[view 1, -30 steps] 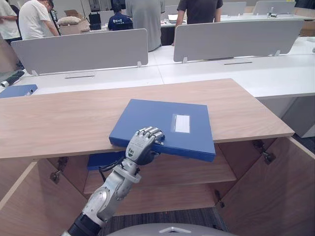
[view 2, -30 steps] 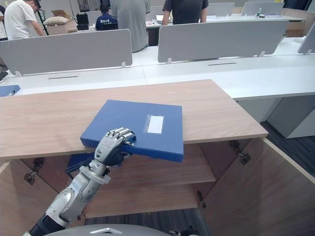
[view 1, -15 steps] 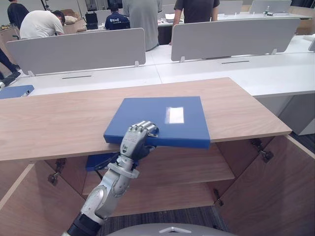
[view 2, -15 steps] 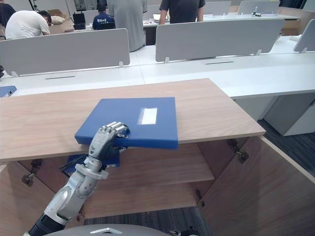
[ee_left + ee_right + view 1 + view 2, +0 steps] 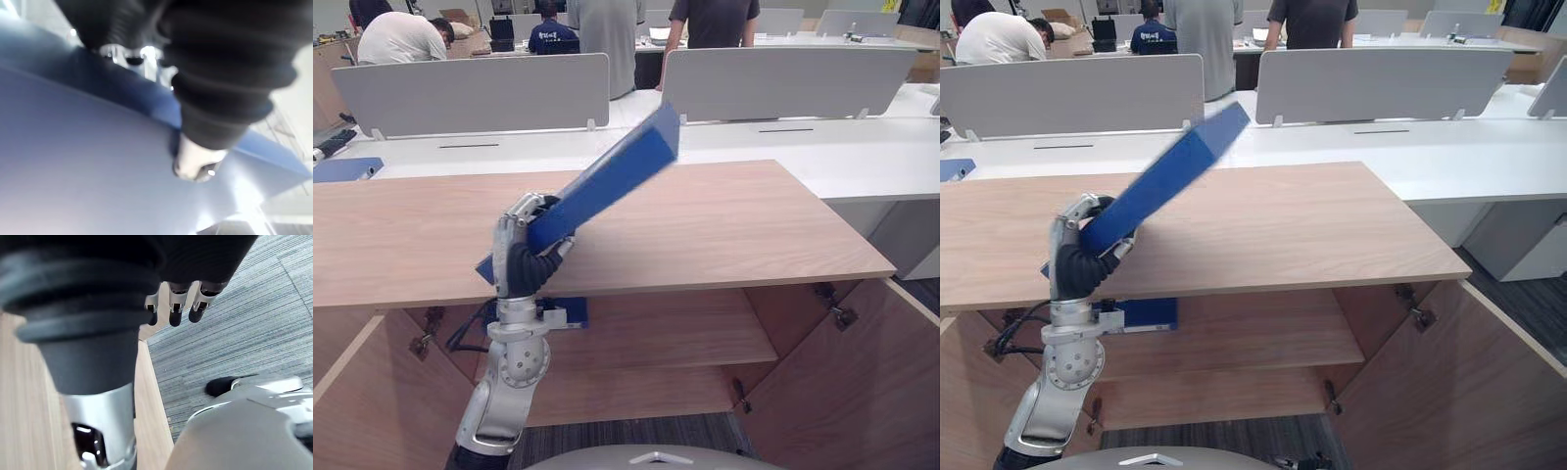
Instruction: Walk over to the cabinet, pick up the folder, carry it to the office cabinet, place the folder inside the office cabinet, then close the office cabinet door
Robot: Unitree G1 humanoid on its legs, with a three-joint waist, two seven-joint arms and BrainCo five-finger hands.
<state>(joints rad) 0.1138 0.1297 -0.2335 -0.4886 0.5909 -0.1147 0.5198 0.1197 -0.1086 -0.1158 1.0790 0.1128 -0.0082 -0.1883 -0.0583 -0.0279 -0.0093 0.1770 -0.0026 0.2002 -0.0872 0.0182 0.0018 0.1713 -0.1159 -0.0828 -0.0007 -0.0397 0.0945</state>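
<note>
Left hand: the left hand [image 5: 521, 262] is seen at the front edge of the cabinet top [image 5: 734, 225], left of its middle, with the arm standing nearly upright below it.
Left hand state: the fingers are curled over one face of the folder [image 5: 607, 181] and the lower end is clamped in the grasp.
Folder: the blue folder is held steeply tilted, its lower end in the hand at the front edge and its upper end raised towards the back edge.
Contact with the top: the upper part is held clear of the wood; whether the lowest corner touches the front edge cannot be told.
Left wrist view: the blue face is seen from very close, and what seems to be the thumb [image 5: 195, 166] is pressed flat on it.
Right hand: the right hand [image 5: 172, 309] is seen hanging over the grey carpet [image 5: 244, 333], beside a wooden panel, with its fingers relaxed and nothing held.
Cabinet: both doors are swung open, the right door [image 5: 862, 392] being seen at the right-hand front corner.
Shelf: a second blue folder [image 5: 563, 311] is laid flat on the inner shelf [image 5: 675, 338], at its left end.
Behind the cabinet: a white desk [image 5: 803, 152] with grey screens [image 5: 480, 93] is seen past the back edge, and a third blue folder [image 5: 342, 169] is laid at its left end.
People: several people [image 5: 602, 24] are seen beyond the screens.
</note>
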